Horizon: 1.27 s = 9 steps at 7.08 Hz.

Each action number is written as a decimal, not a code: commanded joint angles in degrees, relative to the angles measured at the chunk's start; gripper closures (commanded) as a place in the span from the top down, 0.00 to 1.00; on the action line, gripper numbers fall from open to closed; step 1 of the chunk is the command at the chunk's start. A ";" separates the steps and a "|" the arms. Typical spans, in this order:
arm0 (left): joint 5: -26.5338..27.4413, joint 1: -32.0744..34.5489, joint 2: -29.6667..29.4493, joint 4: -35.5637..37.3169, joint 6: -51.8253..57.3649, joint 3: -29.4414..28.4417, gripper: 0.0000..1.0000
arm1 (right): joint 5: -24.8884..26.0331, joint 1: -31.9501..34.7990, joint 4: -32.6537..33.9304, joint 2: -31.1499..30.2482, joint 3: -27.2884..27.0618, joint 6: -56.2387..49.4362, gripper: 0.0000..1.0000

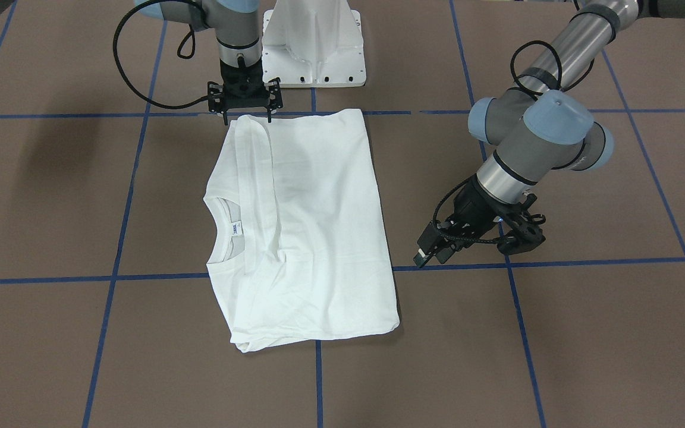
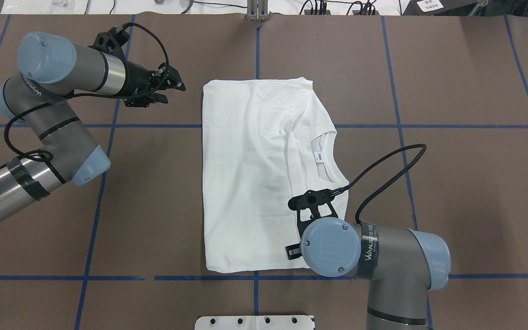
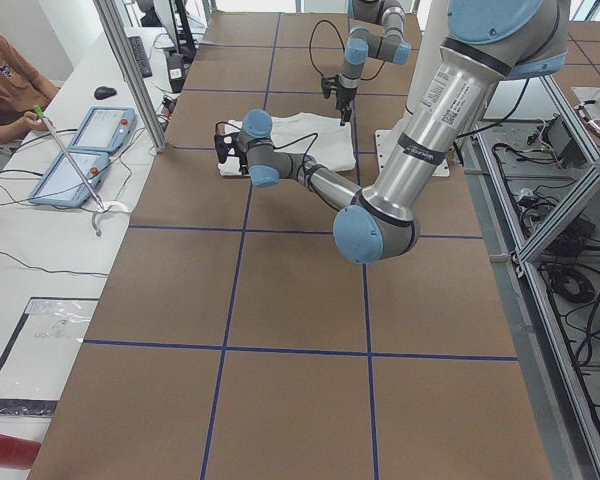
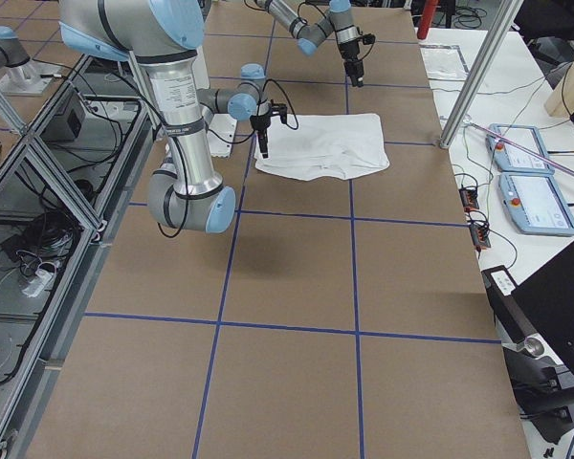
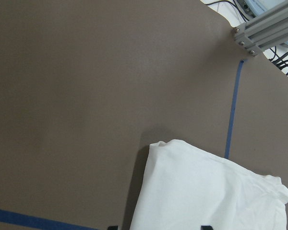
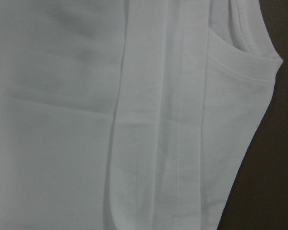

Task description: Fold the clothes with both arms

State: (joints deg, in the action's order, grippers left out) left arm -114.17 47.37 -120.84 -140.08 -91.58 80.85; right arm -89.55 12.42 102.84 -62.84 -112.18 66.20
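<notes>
White cotton T-shirt (image 1: 319,226) lies flat at the middle of the brown desk (image 1: 586,333), folded to a rough rectangle. Its collar (image 1: 214,217) and neck label (image 1: 234,229) face the robot's right side. The right arm (image 1: 235,35) points straight down at the shirt corner nearest the white pedestal base (image 1: 313,41), on the collar side. The right jaws are spread: one tip stands at the shirt's edge and the other just outside the corner. Contact with the fabric cannot be determined. The left arm (image 1: 533,148) reaches in at the opposite long edge. The left jaws are also spread and hold nothing. They sit near the shirt's far corner but apart from it, close to a blue tape line (image 1: 604,261).
</notes>
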 commanded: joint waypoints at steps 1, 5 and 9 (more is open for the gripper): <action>0.00 0.01 0.34 -0.02 0.00 0.19 0.65 | 3.58 -0.99 2.89 1.75 2.48 -7.01 1.00; -0.09 0.01 0.95 -0.28 0.00 0.19 0.65 | 4.56 -0.82 3.51 4.48 6.45 -9.15 1.00; -0.79 0.01 2.09 -0.28 -0.09 1.23 0.65 | 4.03 2.96 3.60 1.76 5.22 -14.51 1.00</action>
State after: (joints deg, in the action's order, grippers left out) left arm -114.93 47.41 -119.43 -140.36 -91.64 81.38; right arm -85.44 14.49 106.52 -59.90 -106.39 53.15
